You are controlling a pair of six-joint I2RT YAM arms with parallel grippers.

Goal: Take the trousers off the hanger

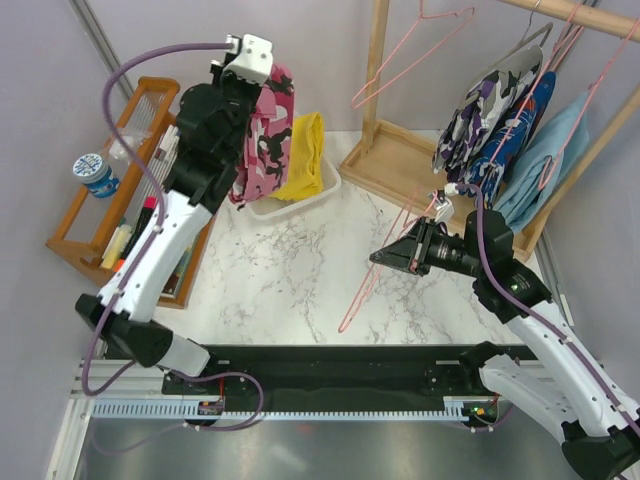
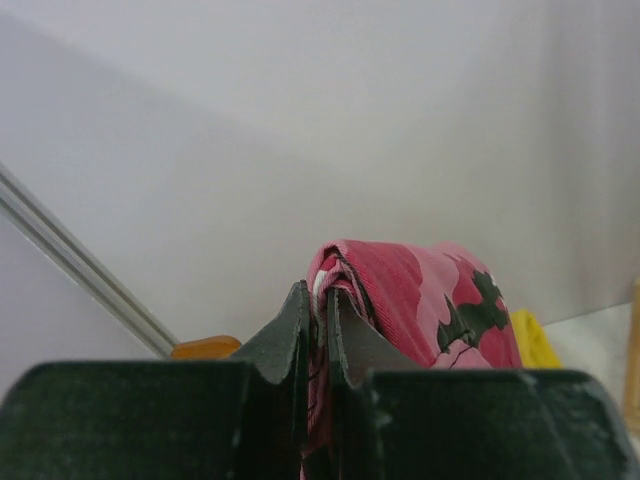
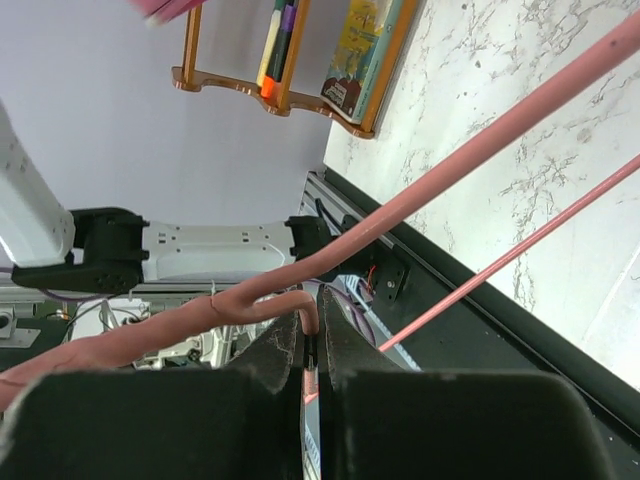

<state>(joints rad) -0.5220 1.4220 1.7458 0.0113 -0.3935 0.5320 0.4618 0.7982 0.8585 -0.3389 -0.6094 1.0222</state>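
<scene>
My left gripper (image 1: 252, 92) is raised above the white tray and is shut on the pink camouflage trousers (image 1: 262, 135), which hang from it. In the left wrist view the cloth (image 2: 420, 300) sits pinched between the jaws (image 2: 318, 300). The yellow trousers (image 1: 302, 155) lie in the white tray (image 1: 300, 200). My right gripper (image 1: 385, 257) is shut on the hook of a bare pink wire hanger (image 1: 372, 285), held well above the table. In the right wrist view the hanger (image 3: 420, 195) hook sits between the jaws of my right gripper (image 3: 312, 335).
A wooden rack (image 1: 400, 150) at the back right carries an empty pink hanger (image 1: 415, 50), a purple-white camouflage garment (image 1: 480, 110) and a light blue garment (image 1: 545, 160). A wooden shelf (image 1: 110, 190) with small items stands at the left.
</scene>
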